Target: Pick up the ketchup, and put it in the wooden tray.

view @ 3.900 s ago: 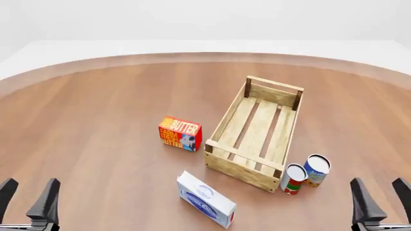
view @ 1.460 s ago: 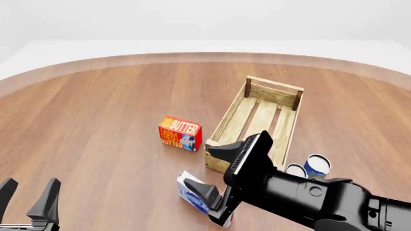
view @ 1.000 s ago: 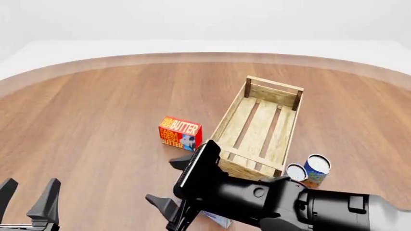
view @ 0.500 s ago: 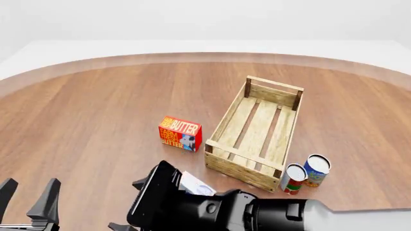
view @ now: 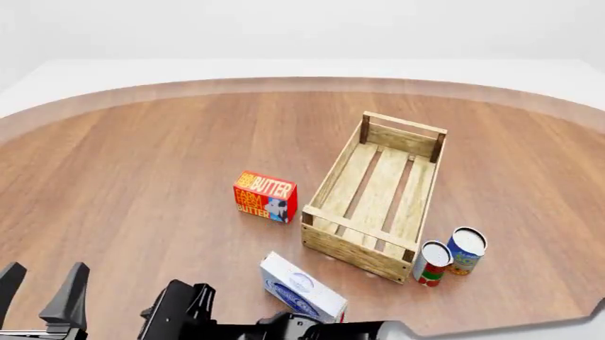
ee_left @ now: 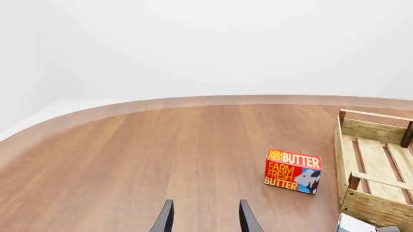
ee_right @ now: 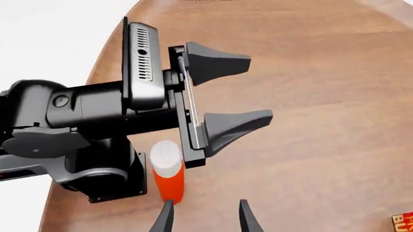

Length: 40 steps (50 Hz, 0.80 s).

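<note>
Nothing done yet: the tall red-orange ketchup bottle with white cap (ee_right: 169, 175) stands just ahead of the right jaws (ee_right: 202, 216), beside the left arm's base, ungrabbed; both jaws are spread wide and empty. Left to do: close on it, lift, carry to the long light-wood slatted tray (view: 378, 200) well away across the tabletop (view: 142, 163). Versus 0.5 s ago, the right arm has swung further back toward the near edge; left jaws (ee_left: 203, 218) unmoved.

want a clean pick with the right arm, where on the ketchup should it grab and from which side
Grip the ketchup on its red body just under the white cap, coming in level from the right gripper side. It stands upright and slim, so open fingers can straddle it. The left gripper hangs close above it, so a top-down approach looks crowded.
</note>
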### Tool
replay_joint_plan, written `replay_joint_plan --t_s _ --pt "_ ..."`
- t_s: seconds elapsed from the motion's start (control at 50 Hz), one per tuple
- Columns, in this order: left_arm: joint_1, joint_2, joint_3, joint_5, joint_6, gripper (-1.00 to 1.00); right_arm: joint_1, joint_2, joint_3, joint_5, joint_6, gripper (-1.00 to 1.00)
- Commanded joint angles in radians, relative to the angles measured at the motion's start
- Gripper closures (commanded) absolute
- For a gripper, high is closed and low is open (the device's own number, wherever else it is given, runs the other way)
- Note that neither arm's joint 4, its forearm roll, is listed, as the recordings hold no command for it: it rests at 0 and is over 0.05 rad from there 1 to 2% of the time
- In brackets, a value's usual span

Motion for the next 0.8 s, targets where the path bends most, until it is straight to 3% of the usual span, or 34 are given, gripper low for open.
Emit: replay_joint_plan --t_s 0.02,0.8 --pt "0.0 0.0 0.0 0.0 0.0 -1.0 0.046 0.052 -0.062 0.015 -0.002 -1.0" --pt "0.0 0.0 0.0 0.0 0.0 -1.0 0.087 0.194 -0.159 -0.005 0.017 -1.0"
